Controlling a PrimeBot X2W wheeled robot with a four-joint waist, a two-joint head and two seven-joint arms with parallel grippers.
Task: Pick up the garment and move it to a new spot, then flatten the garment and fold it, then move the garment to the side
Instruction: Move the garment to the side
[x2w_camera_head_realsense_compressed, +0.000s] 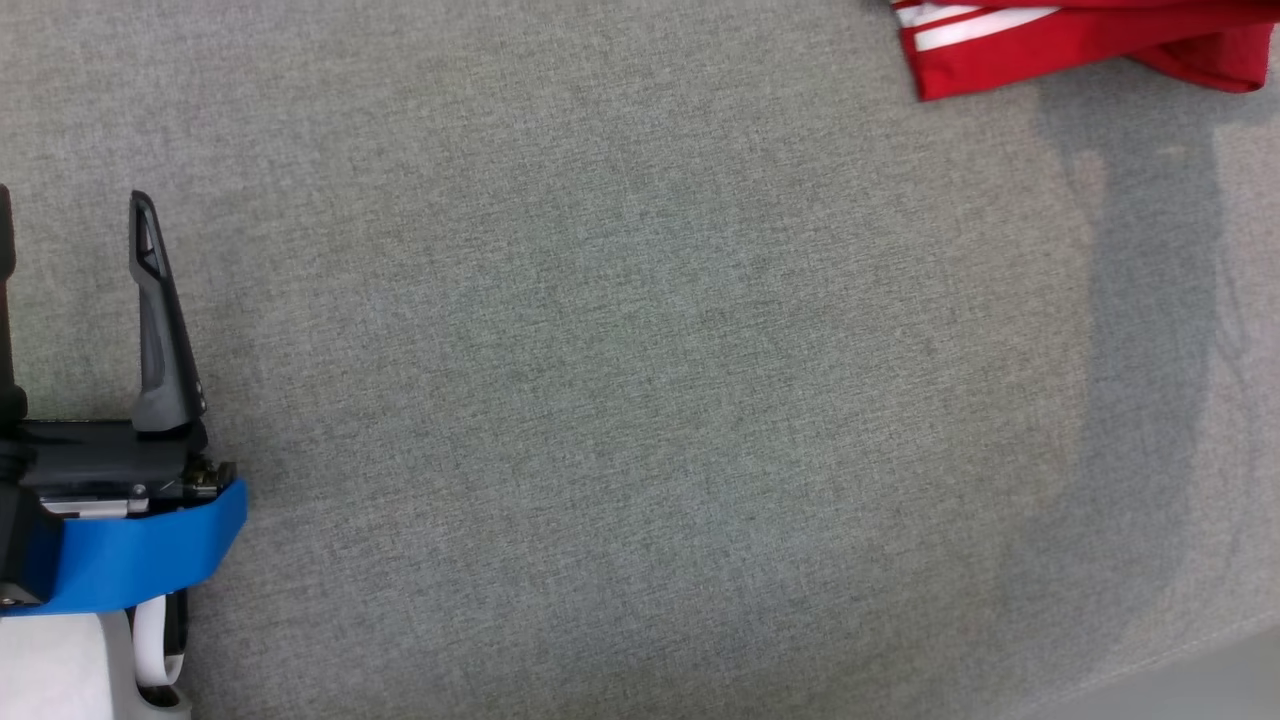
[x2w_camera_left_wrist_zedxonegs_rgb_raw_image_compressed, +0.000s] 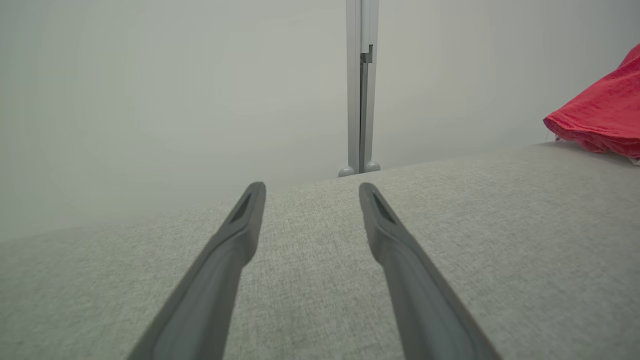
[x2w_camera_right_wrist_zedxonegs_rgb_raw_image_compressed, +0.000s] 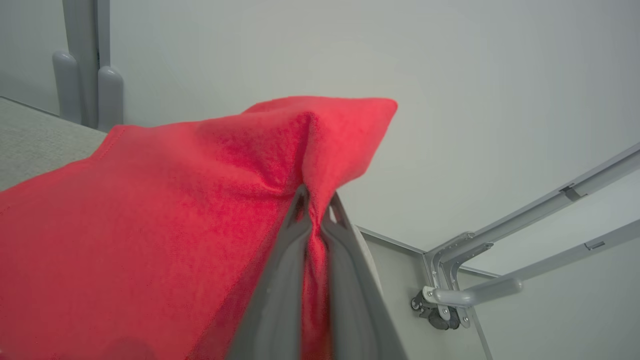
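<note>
In the head view the garment is being shown at the far right of the table; in the right wrist view it is being clamped by the right tool. The left tool is being held spread apart at near left.

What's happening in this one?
The right claw is shut on a fold of the red garment, at the far right of the table. The left claw hovers open over bare table, holding nothing. The garment is bunched, not yet flattened or folded.
</note>
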